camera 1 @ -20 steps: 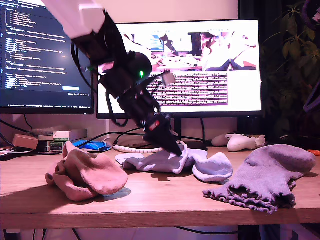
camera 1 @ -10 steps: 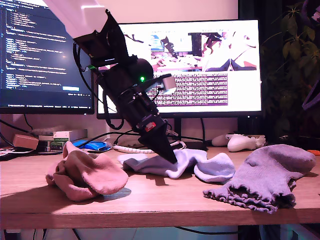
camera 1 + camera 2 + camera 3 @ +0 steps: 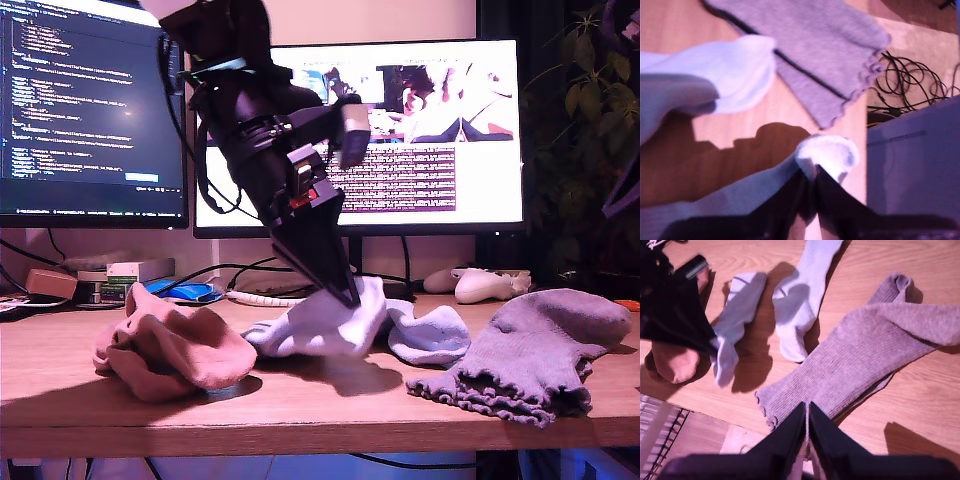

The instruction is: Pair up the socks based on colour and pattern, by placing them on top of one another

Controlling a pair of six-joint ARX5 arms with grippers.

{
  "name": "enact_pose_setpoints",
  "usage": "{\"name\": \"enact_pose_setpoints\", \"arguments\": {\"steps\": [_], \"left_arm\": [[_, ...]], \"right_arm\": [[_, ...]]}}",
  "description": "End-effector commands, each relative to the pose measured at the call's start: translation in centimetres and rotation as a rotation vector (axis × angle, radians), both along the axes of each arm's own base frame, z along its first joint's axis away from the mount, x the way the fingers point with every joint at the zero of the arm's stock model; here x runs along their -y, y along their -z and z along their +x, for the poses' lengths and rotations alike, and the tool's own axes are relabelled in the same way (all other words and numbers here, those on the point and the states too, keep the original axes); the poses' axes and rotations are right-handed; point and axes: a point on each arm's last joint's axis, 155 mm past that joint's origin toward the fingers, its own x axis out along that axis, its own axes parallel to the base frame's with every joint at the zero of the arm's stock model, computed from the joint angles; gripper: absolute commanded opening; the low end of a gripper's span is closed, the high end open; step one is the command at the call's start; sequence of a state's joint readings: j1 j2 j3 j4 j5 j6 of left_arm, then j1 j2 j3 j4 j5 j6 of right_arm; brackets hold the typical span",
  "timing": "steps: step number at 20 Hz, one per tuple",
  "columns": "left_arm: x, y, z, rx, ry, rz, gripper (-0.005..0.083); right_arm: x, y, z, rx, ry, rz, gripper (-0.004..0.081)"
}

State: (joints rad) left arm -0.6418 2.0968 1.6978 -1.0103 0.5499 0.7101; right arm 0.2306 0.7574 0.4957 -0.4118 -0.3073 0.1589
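Pale-blue sock (image 3: 320, 325) now hangs pinched in my first gripper (image 3: 345, 293), its end lifted off the worktop (image 3: 330, 400) at centre frame in the exterior view, where a second ago it lay flat; that frees it to be carried onto its mate (image 3: 430, 335) just right of it; my second gripper (image 3: 806, 432) hovers with jaws pressed together on nothing, above the grey-lavender pair (image 3: 530, 355) at lower right; pink socks (image 3: 175, 350) sit heaped at lower left; a game controller (image 3: 480, 284) lies behind, clear of the path.
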Motion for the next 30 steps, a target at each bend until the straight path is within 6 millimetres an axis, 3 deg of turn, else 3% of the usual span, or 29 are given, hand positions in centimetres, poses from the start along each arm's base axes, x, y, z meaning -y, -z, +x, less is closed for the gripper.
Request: {"name": "enact_pose_setpoints", "arguments": {"steps": [1, 2, 4, 5, 10, 15, 20, 24, 30], "left_arm": [[0.2, 0.3, -0.7, -0.028, 0.007, -0.001, 0.0017], [0.4, 0.2, -0.7, -0.022, 0.01, -0.007, 0.0098], [0.9, 0.1, 0.0, 0.012, 0.011, -0.031, 0.0348], [1.2, 0.0, 0.5, 0.032, 0.011, -0.045, 0.0416], [1.9, -0.5, 4.1, 0.208, -0.007, -0.049, 0.0414], [3.9, -1.3, 6.8, 0.472, 0.169, -0.114, 0.0403], [4.0, 1.2, 7.3, 0.514, 0.27, -0.102, 0.0403], [4.7, 1.3, 8.7, 0.622, 0.336, -0.115, 0.0403], [4.5, 4.4, 8.8, 0.623, 0.407, -0.087, 0.0403]], "right_arm": [[-0.2, -0.5, 0.2, 0.012, -0.006, 0.007, -0.0011], [-0.2, -0.5, 0.2, 0.011, -0.006, 0.008, -0.0011], [-0.3, -0.5, 0.2, 0.009, -0.009, 0.01, -0.0011], [-0.4, -0.5, 0.1, 0.008, -0.015, 0.015, -0.0011], [-0.6, -0.6, 0.0, 0.007, -0.026, 0.023, -0.0011], [-0.6, -0.6, 0.0, 0.007, -0.026, 0.023, -0.0011], [-0.6, -0.6, 0.0, 0.008, -0.026, 0.023, -0.0011], [-0.6, -0.6, 0.0, 0.008, -0.026, 0.024, -0.0011], [-0.6, -0.6, 0.0, 0.008, -0.026, 0.024, -0.0011]]}}
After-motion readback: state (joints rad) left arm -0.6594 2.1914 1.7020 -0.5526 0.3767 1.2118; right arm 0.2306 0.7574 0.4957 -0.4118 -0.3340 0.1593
